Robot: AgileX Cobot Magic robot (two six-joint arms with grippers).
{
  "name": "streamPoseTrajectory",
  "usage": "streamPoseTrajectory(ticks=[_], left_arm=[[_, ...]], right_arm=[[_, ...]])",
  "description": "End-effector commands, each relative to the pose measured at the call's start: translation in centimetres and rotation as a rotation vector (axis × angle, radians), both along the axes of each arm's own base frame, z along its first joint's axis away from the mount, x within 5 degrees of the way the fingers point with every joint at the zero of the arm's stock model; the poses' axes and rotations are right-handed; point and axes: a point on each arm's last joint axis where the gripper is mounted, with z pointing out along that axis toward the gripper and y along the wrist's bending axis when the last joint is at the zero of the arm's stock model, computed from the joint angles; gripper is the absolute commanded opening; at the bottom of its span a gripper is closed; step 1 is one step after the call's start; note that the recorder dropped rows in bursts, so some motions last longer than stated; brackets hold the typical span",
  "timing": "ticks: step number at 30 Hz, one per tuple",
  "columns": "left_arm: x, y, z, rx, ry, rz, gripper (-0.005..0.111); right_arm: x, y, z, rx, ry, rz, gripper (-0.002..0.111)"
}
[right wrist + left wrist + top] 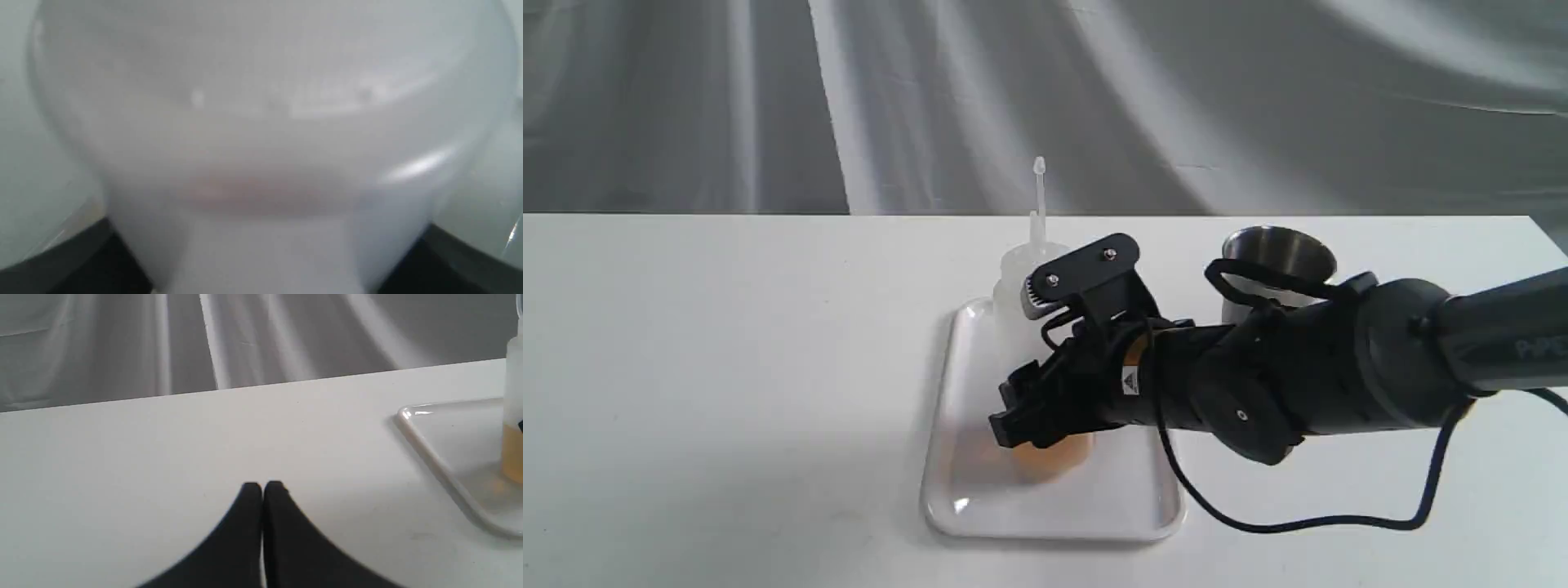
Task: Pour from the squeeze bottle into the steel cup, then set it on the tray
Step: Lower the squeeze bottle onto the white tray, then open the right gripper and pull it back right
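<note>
Trouble lies in the release. Exterior view: the translucent whitish plastic squeeze bottle [1015, 286] stands on the flat white tray [968, 384], the right gripper [1019, 363] clamped on it; the brushed steel cup [1278, 249] sits past the tray's far right corner. Left wrist view: the left gripper [261, 488], jaws together, is near the tray. Right wrist view: bottle wall only. Uneven opening could drag and topple it.

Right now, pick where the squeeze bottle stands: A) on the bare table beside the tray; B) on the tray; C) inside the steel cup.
B: the squeeze bottle is upright with its amber-filled base inside the raised rim of the tray, apart from the steel cup.
</note>
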Motion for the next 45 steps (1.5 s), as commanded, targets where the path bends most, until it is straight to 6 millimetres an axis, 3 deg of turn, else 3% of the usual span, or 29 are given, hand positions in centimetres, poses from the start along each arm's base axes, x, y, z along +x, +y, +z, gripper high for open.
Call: streamPoseTrajectory(ticks=[1, 4, 7, 14, 26, 35, 41, 45], left_arm=[[0.0, 0.0, -0.1, -0.006, -0.005, -0.005, 0.000], [0.0, 0.0, -0.1, -0.002, -0.005, -0.006, 0.000], [0.0, 0.0, -0.1, -0.002, -0.005, -0.006, 0.000], [0.0, 0.0, -0.1, -0.002, -0.005, -0.006, 0.000], [0.0, 0.0, -0.1, -0.004, -0.005, -0.006, 0.000], [0.0, 0.0, -0.1, -0.002, -0.005, -0.006, 0.000], [0.0, 0.0, -0.1, -0.006, -0.005, -0.005, 0.000], [0.0, 0.0, -0.1, -0.006, -0.005, -0.005, 0.000]], right_arm=[[-0.1, 0.1, 0.4, -0.015, -0.022, 0.024, 0.076], [-0.2, 0.2, 0.3, -0.019, -0.015, 0.027, 0.096], [-0.4, 0.3, 0.1, -0.037, 0.013, 0.029, 0.103], [-1.1, 1.1, 0.9, -0.044, 0.010, 0.056, 0.104], [-3.4, -0.5, 7.6, -0.118, -0.041, 0.070, 0.104], [-9.4, -3.4, 11.8, -0.044, -0.128, 0.051, 0.104], [-15.3, -6.5, 14.6, 0.042, -0.194, -0.001, 0.104], [-19.2, -8.6, 14.9, 0.105, -0.193, -0.057, 0.103]])
